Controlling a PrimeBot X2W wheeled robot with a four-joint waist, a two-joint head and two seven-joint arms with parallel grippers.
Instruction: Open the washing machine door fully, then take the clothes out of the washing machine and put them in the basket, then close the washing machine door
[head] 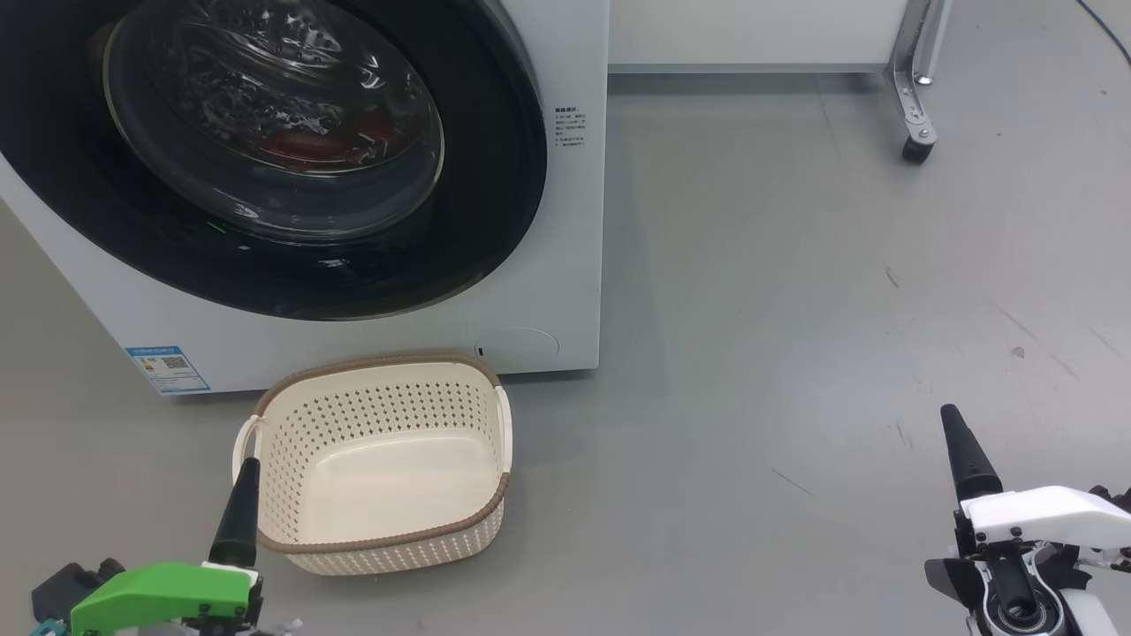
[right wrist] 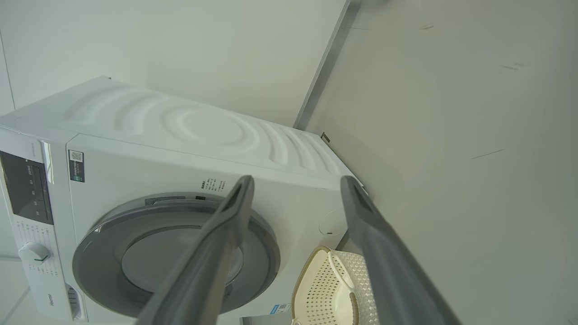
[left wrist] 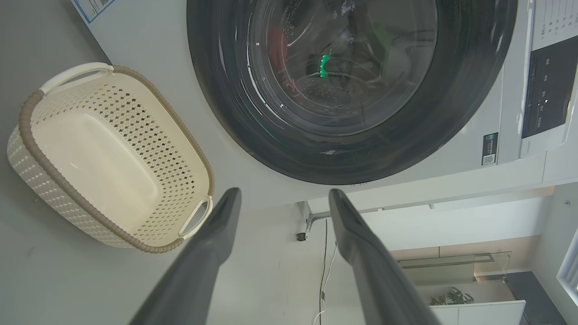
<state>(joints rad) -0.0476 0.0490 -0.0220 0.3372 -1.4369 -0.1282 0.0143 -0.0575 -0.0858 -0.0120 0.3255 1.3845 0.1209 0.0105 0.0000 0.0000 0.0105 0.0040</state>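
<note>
Both pincers stand wide with nothing between their fingers: the left gripper (left wrist: pixel 284 195) at the lower left of the head view, the right gripper (right wrist: pixel 295 180) at the lower right, well apart from the work.

Just above the left one, at lower centre-left, sits the basket (head: pixel 398 555), upright on the grey floor (head: pixel 795 309), with nothing in it. Its far rim lies close under the washing machine (head: pixel 565 221), near the round filter cover (head: pixel 521 343); whether they touch I cannot tell.

Filling the upper left, the washing machine door (head: pixel 495 177) lies flat against the machine's front, shut. Through its glass a red patch of the clothes (head: pixel 309 141) shows inside the drum.

By my reading the first step, opening the door, has not begun. The next move likely calls for one gripper to rise to the door's edge, hook a grip point and swing it wide. No handle is plainly made out, so finding it comes first. The basket stands close enough below that the swinging arm should keep clear of it.

Count: two grippers, one basket, one machine, one door. The garments cannot be counted through the glass.
</note>
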